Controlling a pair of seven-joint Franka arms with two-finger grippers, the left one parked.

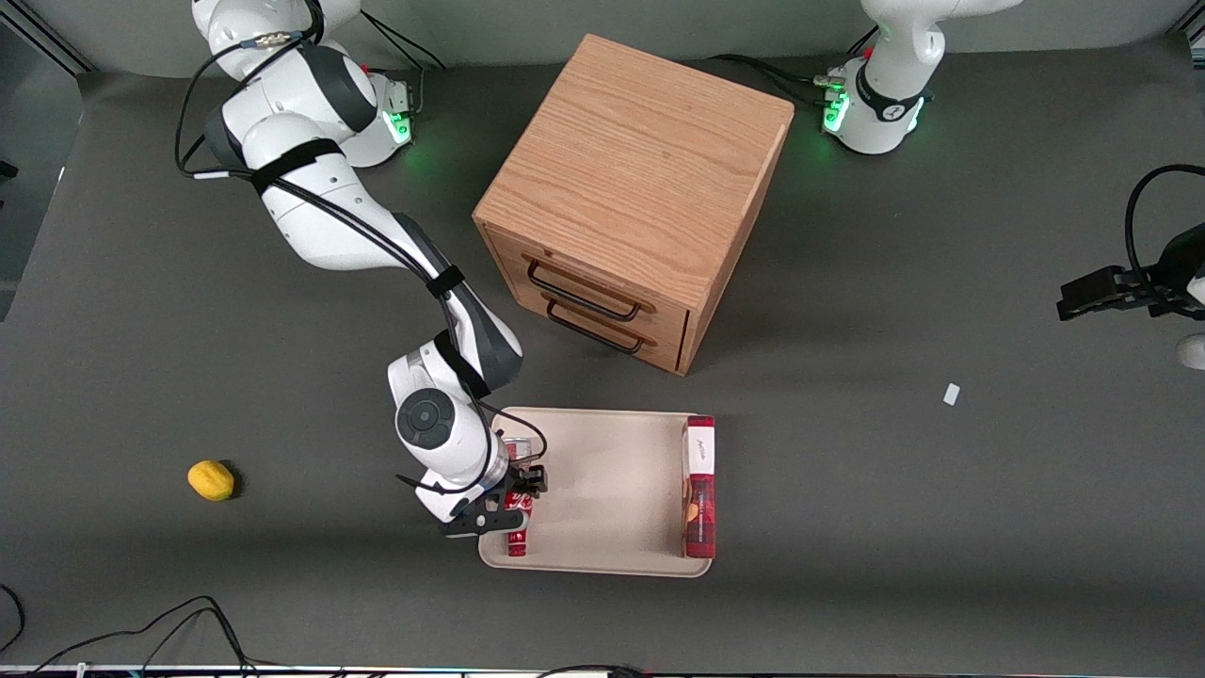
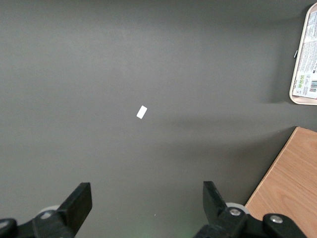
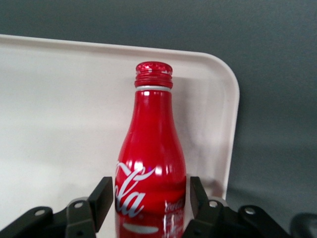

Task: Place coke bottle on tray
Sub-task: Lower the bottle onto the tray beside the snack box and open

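Observation:
The red coke bottle (image 1: pixel 517 539) lies flat on the beige tray (image 1: pixel 612 490), along the tray's short edge toward the working arm's end of the table. In the right wrist view the coke bottle (image 3: pixel 151 148) shows its red cap and white script, with the tray (image 3: pixel 59 99) under it and the rounded rim close beside it. My right gripper (image 1: pixel 513 501) hangs low over the bottle's body. The gripper (image 3: pixel 149 188) is open, and its black fingers (image 3: pixel 102 198) straddle the bottle with a thin gap on each side.
A long red box (image 1: pixel 698 490) with a white label lies on the tray's edge toward the parked arm. A wooden two-drawer cabinet (image 1: pixel 631 198) stands farther from the front camera than the tray. A yellow fruit (image 1: pixel 211 480) and a white scrap (image 1: pixel 952 395) lie on the grey table.

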